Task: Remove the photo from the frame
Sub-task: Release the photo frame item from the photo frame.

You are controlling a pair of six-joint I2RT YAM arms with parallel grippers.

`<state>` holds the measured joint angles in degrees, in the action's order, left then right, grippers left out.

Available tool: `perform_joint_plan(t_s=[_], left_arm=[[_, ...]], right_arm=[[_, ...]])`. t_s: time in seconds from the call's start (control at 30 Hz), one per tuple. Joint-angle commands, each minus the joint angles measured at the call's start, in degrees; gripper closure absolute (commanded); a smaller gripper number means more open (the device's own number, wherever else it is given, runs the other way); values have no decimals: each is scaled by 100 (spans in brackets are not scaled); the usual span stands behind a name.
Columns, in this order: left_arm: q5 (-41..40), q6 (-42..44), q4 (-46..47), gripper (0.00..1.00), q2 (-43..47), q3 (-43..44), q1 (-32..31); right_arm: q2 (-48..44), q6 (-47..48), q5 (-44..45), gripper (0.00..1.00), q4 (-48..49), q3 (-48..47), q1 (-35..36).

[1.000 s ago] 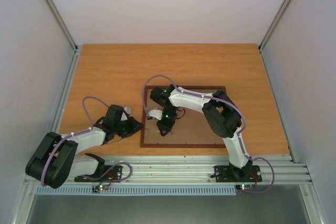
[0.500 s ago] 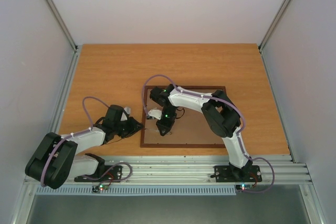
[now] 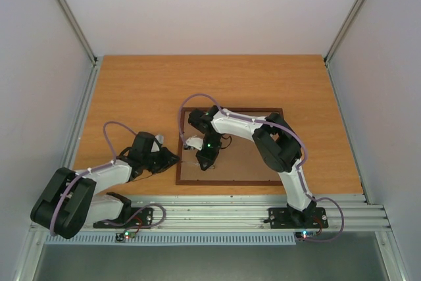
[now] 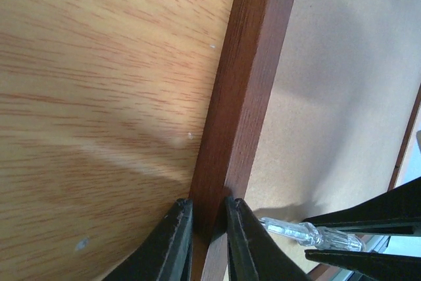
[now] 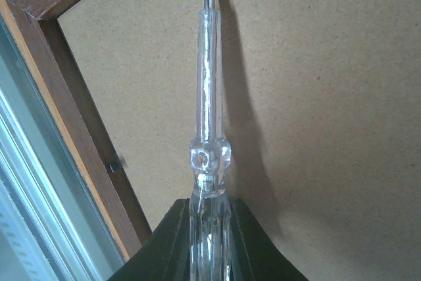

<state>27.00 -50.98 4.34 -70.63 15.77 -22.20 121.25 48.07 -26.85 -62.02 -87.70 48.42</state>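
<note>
**A:** Where is there room to move?

**B:** The thin reddish-brown wooden picture frame (image 3: pixel 230 181) lies back-up. Its near rail runs close along the near edge of the orange wood-grain counter (image 3: pixel 145 90). Open counter spreads to its left and beyond its far rail.

**A:** And the grippers?

**B:** The left wrist view shows the left gripper (image 4: pixel 208 208) nearly closed, pinching the frame's left rail. The right wrist view shows the right gripper (image 5: pixel 209 212) clamped on a clear-handled screwdriver (image 5: pixel 209 116) over the brown hardboard back (image 3: pixel 247 159), with its tip out of view. The photo is hidden.
</note>
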Motion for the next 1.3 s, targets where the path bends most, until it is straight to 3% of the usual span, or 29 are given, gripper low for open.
perform_joint_plan(t_s=[0.0, 1.27], left_arm=[[24, 36, -111, 84, 112, 5, -24], [85, 27, -85, 84, 125, -13, -25]], right_arm=[[-14, 114, -88, 99, -230, 91, -10], [328, -318, 180, 99, -252, -384, -52]])
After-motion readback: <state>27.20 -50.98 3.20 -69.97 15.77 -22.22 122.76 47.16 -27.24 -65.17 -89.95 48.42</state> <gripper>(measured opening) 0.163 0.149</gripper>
